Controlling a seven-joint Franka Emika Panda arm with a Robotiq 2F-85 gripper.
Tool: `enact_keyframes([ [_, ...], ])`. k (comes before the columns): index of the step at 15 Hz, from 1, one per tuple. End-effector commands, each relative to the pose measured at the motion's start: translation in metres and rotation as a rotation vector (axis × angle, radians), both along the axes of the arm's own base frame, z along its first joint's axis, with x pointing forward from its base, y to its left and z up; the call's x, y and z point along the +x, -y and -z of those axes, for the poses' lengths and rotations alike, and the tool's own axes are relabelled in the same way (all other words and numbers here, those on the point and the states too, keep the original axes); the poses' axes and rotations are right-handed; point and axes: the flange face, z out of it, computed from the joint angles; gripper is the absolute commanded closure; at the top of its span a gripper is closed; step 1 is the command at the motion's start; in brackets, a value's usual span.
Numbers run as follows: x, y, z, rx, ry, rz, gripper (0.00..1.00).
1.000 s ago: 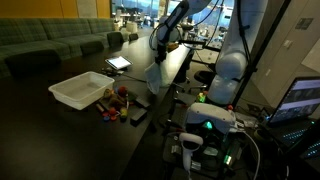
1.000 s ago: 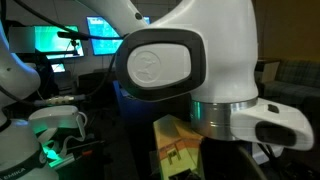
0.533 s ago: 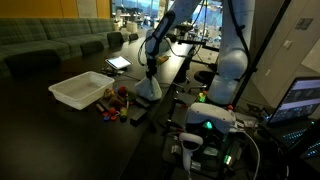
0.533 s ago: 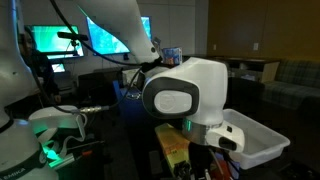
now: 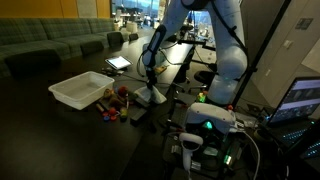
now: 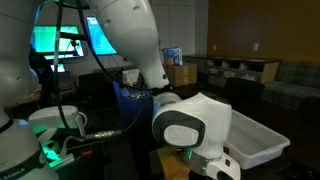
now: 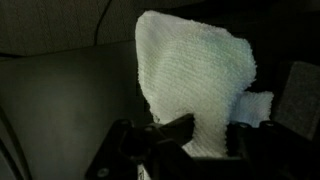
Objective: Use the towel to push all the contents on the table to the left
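Observation:
A white towel (image 7: pixel 195 75) hangs from my gripper (image 7: pixel 205 135), whose fingers are shut on its upper part in the wrist view. In an exterior view the towel (image 5: pixel 153 95) touches the dark table, just right of several small colourful items (image 5: pixel 118 100). My gripper (image 5: pixel 150 80) is right above it. In an exterior view (image 6: pixel 200 125) the arm's white wrist fills the middle and hides the towel.
A white plastic bin (image 5: pixel 82 90) stands on the dark table left of the small items; it also shows in an exterior view (image 6: pixel 262 135). A tablet (image 5: pixel 118 63) lies farther back. A dark flat object (image 5: pixel 138 114) lies near the table's front edge.
The arm has come down and toward the table's near side, lowering the towel from mid-air until it rests on the table beside the small items.

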Motion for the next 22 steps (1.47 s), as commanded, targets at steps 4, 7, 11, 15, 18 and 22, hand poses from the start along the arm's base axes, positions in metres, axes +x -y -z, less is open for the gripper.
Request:
enact_keyframes([
  [4,0.008,0.004,0.043,0.041,-0.021,0.055,0.9],
  [7,0.01,-0.004,0.062,0.084,-0.019,0.093,0.9],
  [11,0.01,-0.004,0.086,0.051,-0.028,0.098,0.9],
  [15,0.008,-0.001,0.104,-0.008,-0.045,0.087,0.88],
  [18,-0.004,0.003,0.122,-0.029,-0.11,0.081,0.9],
  [22,-0.032,0.004,0.124,-0.028,-0.216,0.046,0.89],
])
